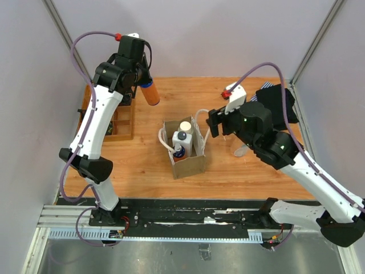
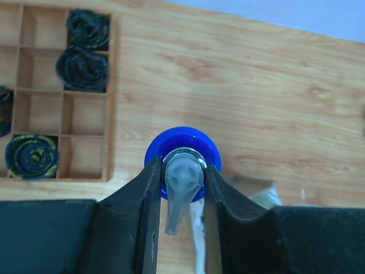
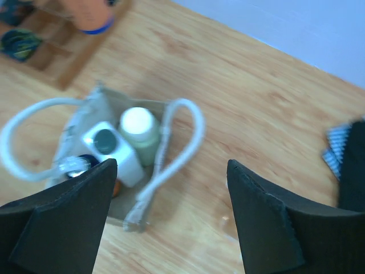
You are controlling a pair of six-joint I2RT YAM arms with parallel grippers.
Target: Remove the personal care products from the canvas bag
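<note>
Top external view, starting at the left edge of the wooden worktop [image 1: 228, 171]: a wooden compartment tray [image 1: 122, 123] lies there. Above its far end the left claw [image 1: 144, 84] is clamped on an orange plastic bottle with a blue cap [image 1: 151, 94], which hangs tilted in the air, well apart from the bag. The left wrist view shows the jaws pinching the grey pump neck just above the blue cap. I'd call that a narrow hold on smooth plastic, so the bottle could swivel.

Near the middle of the worktop, a little toward the near edge, stands the small boxy tan canvas bag with white rope handles [image 1: 191, 165], its mouth open. Packed upright inside and touching one another are an olive-beige bottle with a cream cap [image 1: 185, 127], a white squarish bottle with a dark round cap [image 1: 181, 138] and, lower at the near side, a second orange bottle with a blue top [image 1: 178, 153].

They look light, rigid and slick, while the bag looks soft and likely to drag or tip. Each is best taken from straight above, by the cap or shoulders, and the rope loops by the mouth might snag.

Just right of the bag, the right claw [image 1: 211, 124] hovers with its jaws spread wide and nothing between them. A black garment with striped cloth [image 1: 279, 100] lies at the far right corner.
</note>
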